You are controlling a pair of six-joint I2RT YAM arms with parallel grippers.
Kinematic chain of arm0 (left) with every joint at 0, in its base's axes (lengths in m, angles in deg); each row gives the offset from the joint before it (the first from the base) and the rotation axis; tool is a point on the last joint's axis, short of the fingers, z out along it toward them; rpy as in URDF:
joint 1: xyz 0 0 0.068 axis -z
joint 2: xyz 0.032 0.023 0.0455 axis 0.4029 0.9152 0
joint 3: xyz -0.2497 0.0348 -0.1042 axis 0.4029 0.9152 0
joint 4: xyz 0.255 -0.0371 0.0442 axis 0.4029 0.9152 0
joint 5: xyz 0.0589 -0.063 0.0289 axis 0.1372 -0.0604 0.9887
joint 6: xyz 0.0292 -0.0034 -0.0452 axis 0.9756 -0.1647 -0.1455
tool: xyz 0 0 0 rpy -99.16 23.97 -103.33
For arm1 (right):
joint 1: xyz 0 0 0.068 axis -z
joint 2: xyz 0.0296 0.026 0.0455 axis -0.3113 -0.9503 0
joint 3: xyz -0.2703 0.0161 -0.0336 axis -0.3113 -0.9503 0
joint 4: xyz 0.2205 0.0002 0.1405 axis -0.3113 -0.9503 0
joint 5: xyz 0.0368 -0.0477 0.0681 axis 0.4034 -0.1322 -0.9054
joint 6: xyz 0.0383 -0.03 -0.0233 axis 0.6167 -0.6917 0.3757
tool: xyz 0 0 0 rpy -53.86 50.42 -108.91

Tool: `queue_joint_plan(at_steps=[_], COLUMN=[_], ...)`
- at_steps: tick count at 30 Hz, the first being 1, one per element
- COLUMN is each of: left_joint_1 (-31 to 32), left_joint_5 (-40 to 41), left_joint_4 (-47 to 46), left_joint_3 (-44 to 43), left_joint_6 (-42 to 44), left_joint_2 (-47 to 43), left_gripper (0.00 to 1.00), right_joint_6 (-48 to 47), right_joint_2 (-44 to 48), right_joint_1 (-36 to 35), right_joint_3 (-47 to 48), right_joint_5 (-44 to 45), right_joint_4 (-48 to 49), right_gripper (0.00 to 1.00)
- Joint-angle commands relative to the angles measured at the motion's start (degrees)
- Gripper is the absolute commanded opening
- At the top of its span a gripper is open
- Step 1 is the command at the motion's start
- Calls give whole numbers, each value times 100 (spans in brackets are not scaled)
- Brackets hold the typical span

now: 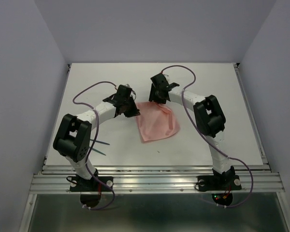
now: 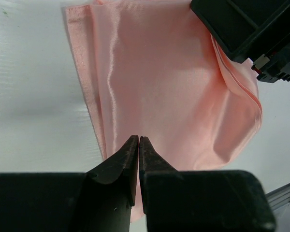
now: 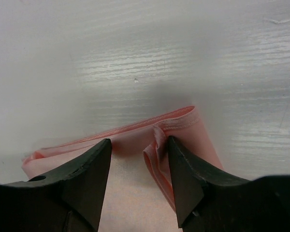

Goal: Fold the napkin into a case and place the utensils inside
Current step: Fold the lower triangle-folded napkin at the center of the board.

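I see the whole surface (image 1: 208, 145) from high behind; both wrist cameras sit close over the same napkin (image 1: 157, 126).

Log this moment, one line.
napkin: folded over | left gripper: shut over it | right gripper: open, straddling its edge | utensils: lying apart

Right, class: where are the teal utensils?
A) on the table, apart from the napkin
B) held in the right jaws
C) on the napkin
A: the utensils lie on the table, well clear of the napkin.
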Motion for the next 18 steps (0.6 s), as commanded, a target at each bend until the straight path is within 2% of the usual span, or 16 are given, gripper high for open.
queue_joint_plan(at_steps=[1, 10, 18], left_joint_1=[-9, -70, -79], left_joint_5=[-122, -499, -1097], left_joint_4=[-161, -863, -2120], left_joint_3=[-119, -163, 162], left_joint_6=[41, -372, -961], left_joint_2=[54, 247, 502], left_gripper=[16, 16, 16], right_joint_6=[-230, 569, 1501], right_joint_2=[69, -89, -124], right_joint_1=[-14, 214, 276], right_joint_3=[-136, -128, -285], right_joint_5=[-514, -1392, -2086], right_joint_4=[9, 62, 351], right_gripper=[56, 53, 45])
